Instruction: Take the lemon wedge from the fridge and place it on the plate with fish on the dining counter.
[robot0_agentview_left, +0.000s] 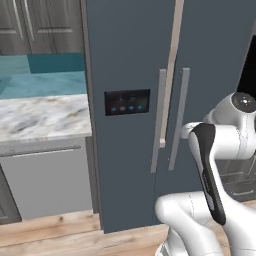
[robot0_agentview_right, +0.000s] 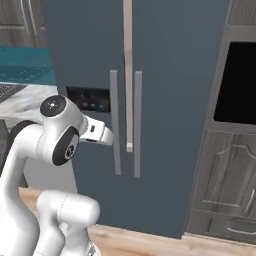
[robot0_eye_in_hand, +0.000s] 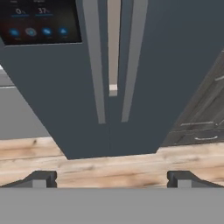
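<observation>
Hand (robot0_eye_in_hand: 112, 178) fully open, holds nothing, fingertips (robot0_eye_in_hand: 41, 178) wide apart, aimed at lower front of fridge (robot0_eye_in_hand: 144, 65), well short of it. Step in hand: approach to fridge; doors look nearly shut, pale bar between their handles. Lemon wedge unseen, presumably inside fridge. Next move calls for reaching one long grey handle (robot0_eye_in_hand: 94, 61) beside centre seam, closing on it, pulling door open. Left of fridge: marble surface (robot0_agentview_left: 40, 117), black blue-lit panel (robot0_agentview_left: 127, 102) on left door. Right of fridge: dark oven window (robot0_agentview_right: 235, 82), grey cupboards (robot0_agentview_right: 225, 190). Closed doors block wedge.
</observation>
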